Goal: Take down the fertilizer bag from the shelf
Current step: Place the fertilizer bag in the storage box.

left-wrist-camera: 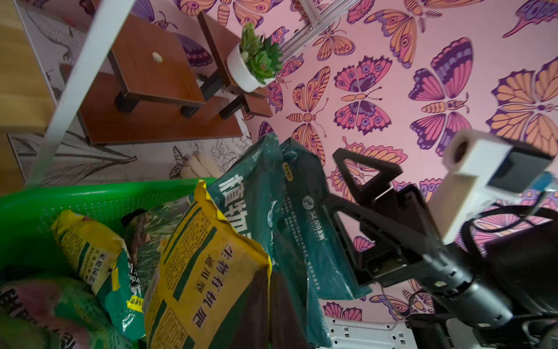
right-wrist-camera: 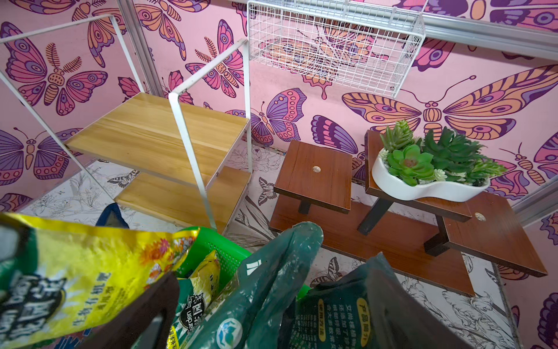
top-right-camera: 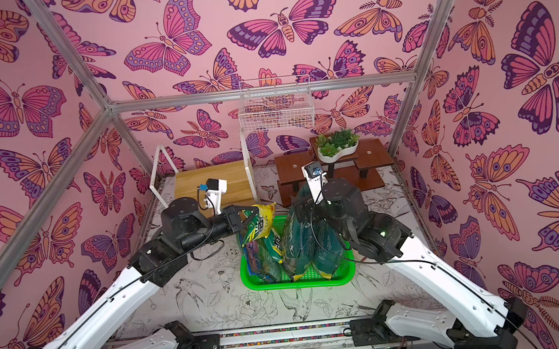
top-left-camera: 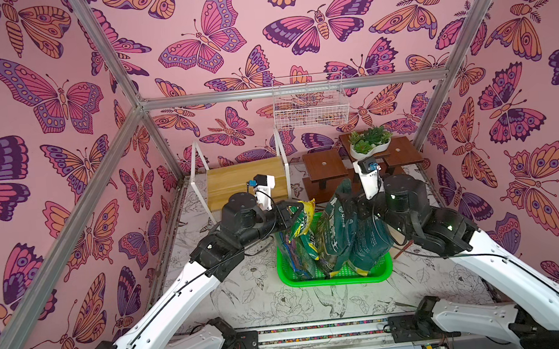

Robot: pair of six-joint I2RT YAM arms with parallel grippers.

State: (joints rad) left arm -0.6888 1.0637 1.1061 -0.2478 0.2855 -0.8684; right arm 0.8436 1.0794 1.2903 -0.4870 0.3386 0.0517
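The shelf (top-left-camera: pixel 244 182) stands at the back left, and both of its wooden boards (right-wrist-camera: pixel 157 133) are bare. A yellow fertilizer bag (top-left-camera: pixel 304 219) (top-right-camera: pixel 261 223) hangs over the green basket (top-left-camera: pixel 335 277), with my left gripper (top-left-camera: pixel 292 215) (top-right-camera: pixel 245 219) shut on its top edge. The left wrist view shows that pinch (left-wrist-camera: pixel 270 272) on the yellow bag (left-wrist-camera: pixel 205 256). My right gripper (top-left-camera: pixel 353 203) (left-wrist-camera: pixel 353 193) is open wide beside the tops of two dark green bags (top-left-camera: pixel 342 232) standing in the basket. I cannot tell whether it touches them.
Other small bags lie in the green basket (left-wrist-camera: pixel 90 193). A dark brown stepped stand (top-left-camera: pixel 326 168) with a white planter of succulents (top-left-camera: pixel 370 143) is at the back right. A white wire basket (top-left-camera: pixel 309 100) hangs on the back wall above.
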